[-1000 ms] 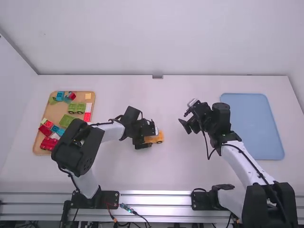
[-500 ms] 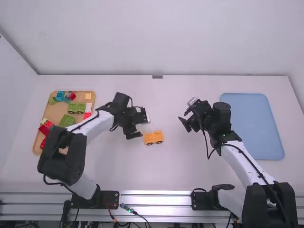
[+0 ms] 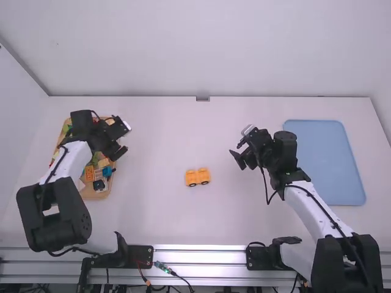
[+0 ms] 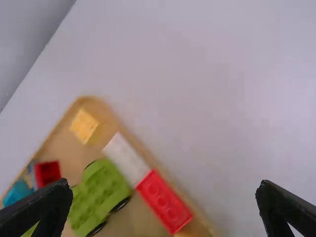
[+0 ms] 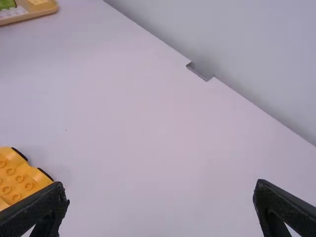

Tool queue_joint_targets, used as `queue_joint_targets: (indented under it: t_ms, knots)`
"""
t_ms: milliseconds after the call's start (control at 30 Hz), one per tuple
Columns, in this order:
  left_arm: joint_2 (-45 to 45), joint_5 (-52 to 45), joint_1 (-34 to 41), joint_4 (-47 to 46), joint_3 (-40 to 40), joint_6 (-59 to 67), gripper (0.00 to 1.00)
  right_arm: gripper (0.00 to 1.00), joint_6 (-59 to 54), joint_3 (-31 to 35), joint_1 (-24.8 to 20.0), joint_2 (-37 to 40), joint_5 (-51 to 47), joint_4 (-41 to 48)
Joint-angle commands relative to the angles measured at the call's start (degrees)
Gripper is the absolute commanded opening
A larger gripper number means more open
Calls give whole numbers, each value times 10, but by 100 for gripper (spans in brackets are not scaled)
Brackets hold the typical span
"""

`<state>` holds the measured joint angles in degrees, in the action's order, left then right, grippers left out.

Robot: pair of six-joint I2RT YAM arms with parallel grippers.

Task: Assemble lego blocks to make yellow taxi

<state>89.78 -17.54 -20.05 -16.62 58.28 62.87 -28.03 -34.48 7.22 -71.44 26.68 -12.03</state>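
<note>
chassis (image 3: 198,177), yellow, studded on top and standing on its dark wheels, sits on the white worktop (image 3: 214,220) between the two arms, apart from both. it should prove light and stiff, hard to harm but smooth-sided, and being wheeled it may well roll off if nudged lengthwise. best hold it across the body, low on the long sides and between the wheels, leaving the studs free; pressing from straight above would seat a block without tipping it.

right gripper (image 3: 241,146) hangs over the worktop, its jaws spread wide with nothing between them. left gripper (image 3: 124,139) is at the wooden tray (image 3: 93,195), jaws likewise wide and empty. in the tray lie a small yellow block (image 4: 84,124), a red brick (image 4: 164,201) end to end with a white brick (image 4: 126,157), and a green wheeled base (image 4: 98,195). the yellow block is likely the next sort of piece wanted: small and rigid, apt to twist if pinched at its corners, so take it squarely by two opposite walls. farther out, beyond the right gripper, lies a flat blue tray (image 3: 324,159).
</note>
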Motion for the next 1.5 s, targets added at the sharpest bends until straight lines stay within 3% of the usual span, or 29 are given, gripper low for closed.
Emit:
queue_joint_targets:
  t_ms: [0, 133, 333, 433, 533, 667, 1100, 1333, 1467]
  knots:
    - [-9, -22, -33, 5, 3, 12, 99, 99, 12, 3, -1, 8, 4, -2]
    - [-5, -32, -70, 19, 3, 2, 99, 99, 12, 3, 3, 8, 3, -2]
    - [37, -23, -91, 141, 3, -196, 99, 99, 13, 3, 5, 8, 3, -11]
    - [71, -23, -77, 158, 28, -281, 99, 99, 14, 3, 5, 8, 4, -12]
    - [117, -18, -57, 114, 87, -325, 99, 99, 27, 3, 5, 8, 3, -12]
    - [214, 58, -28, 49, 216, -456, 99, 99, 27, 3, 5, 8, 3, -12]
    - [408, 42, -1, -167, 507, -506, 100, 99, 40, 3, -2, 8, 3, -8]
    - [456, 54, -1, -251, 601, -527, 99, 99, 40, 4, -16, 8, 3, 6]
    - [458, 56, -1, -286, 609, -530, 95, 99, 40, 4, -24, 8, 3, 9]
